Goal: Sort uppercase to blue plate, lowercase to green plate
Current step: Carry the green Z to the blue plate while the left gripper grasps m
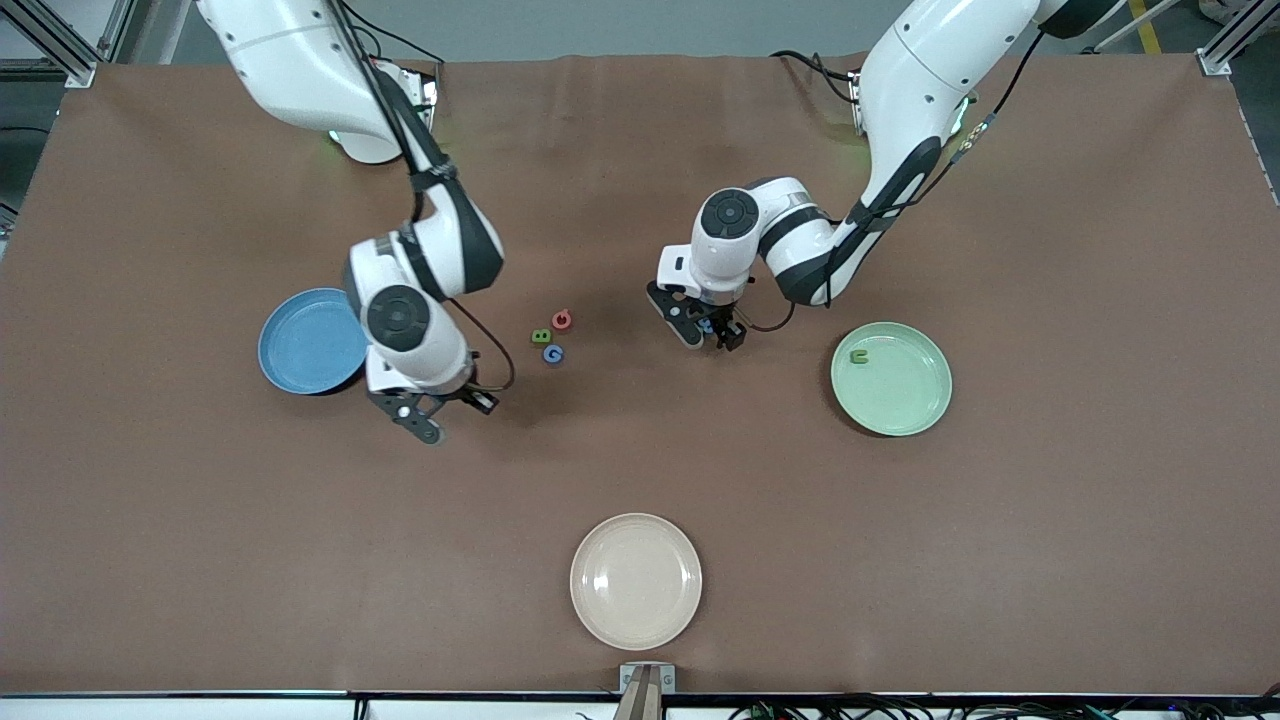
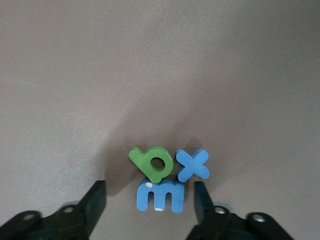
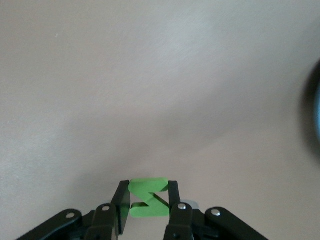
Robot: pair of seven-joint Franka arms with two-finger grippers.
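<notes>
Cream plate (image 1: 635, 581) bare; right claw (image 3: 148, 200) grips green Z (image 3: 147, 198) — probably.

Robotics lab, aluminium frame rails (image 1: 60, 45), brown table (image 1: 900, 560)

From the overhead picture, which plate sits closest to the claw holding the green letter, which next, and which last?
From the right gripper, shut on the green Z:
1. blue plate, right beside it.
2. cream plate, at the table edge nearest the front camera.
3. green plate, toward the left arm's end.

Both arms have glossy white shells with black joint bands and round dark caps; thin black cables trail along them. Each end effector (image 1: 712, 332) (image 1: 447, 413) is black, with silver screws.
</notes>
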